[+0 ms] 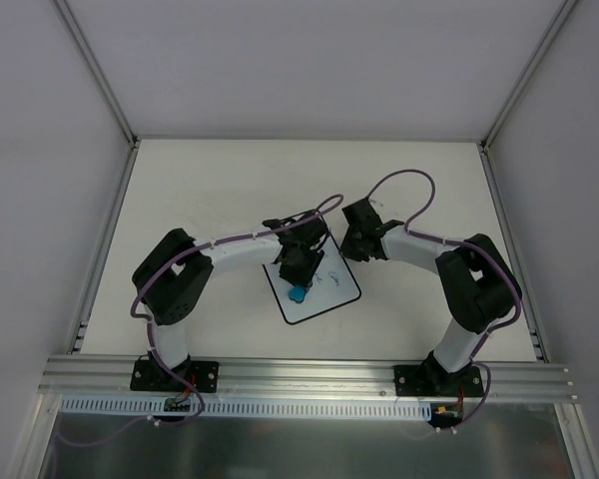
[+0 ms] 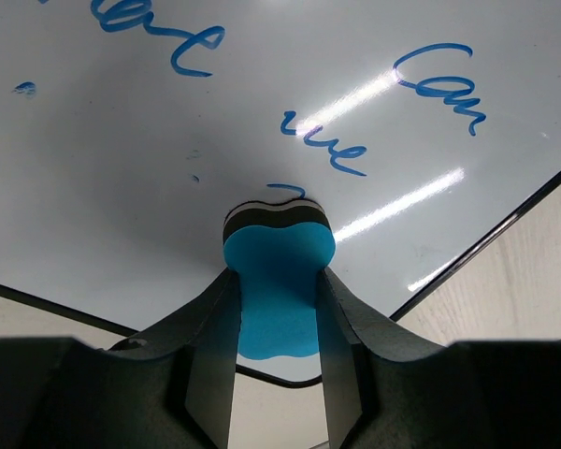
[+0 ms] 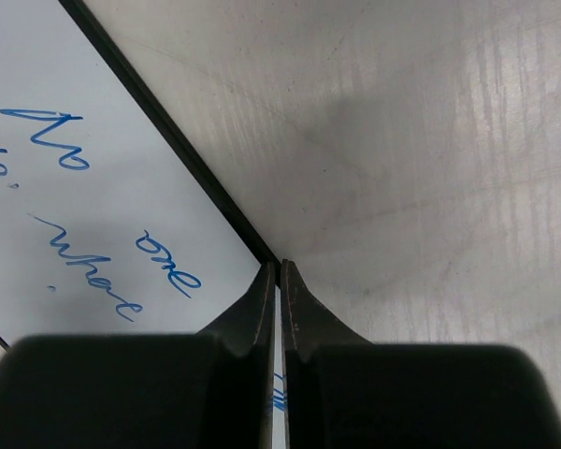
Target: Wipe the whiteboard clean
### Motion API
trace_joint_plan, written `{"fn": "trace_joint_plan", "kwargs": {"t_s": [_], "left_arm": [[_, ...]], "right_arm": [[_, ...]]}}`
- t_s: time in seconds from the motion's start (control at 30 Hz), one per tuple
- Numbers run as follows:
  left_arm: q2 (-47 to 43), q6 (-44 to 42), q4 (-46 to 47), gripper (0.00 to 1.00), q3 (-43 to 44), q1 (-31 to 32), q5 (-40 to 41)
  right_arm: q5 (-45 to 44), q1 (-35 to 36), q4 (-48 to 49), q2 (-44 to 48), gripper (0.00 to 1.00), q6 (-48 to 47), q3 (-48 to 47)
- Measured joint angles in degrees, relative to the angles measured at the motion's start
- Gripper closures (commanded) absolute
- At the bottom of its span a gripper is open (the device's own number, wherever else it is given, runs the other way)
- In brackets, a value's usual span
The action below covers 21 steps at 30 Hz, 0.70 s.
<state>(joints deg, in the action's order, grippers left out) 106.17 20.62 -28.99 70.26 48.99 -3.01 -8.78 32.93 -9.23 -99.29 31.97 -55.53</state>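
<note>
Whiteboard (image 1: 335, 286), 1, small white rectangle w/ black rim & blue handwriting, is lying mid pale table (image 1: 230, 190). Left gripper (image 2: 276, 277) is squeezing 1 blue eraser block (image 2: 279, 251) against it; right gripper (image 3: 278, 271) fingers are pressing together, empty, at its edge.

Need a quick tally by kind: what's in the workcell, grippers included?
Whiteboard, blue handwriting on it: 1
Blue eraser, held in the left gripper: 1
Grippers, the left one and the right gripper, which is closed at the board's rim: 2
Total: 4
</note>
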Motion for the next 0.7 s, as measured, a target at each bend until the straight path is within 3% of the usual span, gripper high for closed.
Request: {"fn": "trace_joint_plan", "kwargs": {"t_s": [0.13, 0.37, 0.47, 0.7], "left_arm": [[-0.31, 0.02, -0.61, 0.94, 0.04, -1.6, -0.17], [-0.87, -0.35, -4.74, 0.76, 2.14, -10.97, 2.16], [-0.5, -1.53, -5.88, 0.7, 6.25, -14.49, 3.65], [6.8, -5.53, -5.4, 0.71, 21.16, -17.42, 6.25]], "right_arm": [[0.24, 0.02, 0.22, -0.2, 1.0, -0.46, -0.22], [0.46, 0.13, 0.72, -0.22, 1.0, -2.8, -0.22], [0.48, 0.22, 0.87, -0.22, 1.0, -4.04, -0.24], [0.74, 0.24, 0.98, -0.22, 1.0, -5.84, -0.35]]}}
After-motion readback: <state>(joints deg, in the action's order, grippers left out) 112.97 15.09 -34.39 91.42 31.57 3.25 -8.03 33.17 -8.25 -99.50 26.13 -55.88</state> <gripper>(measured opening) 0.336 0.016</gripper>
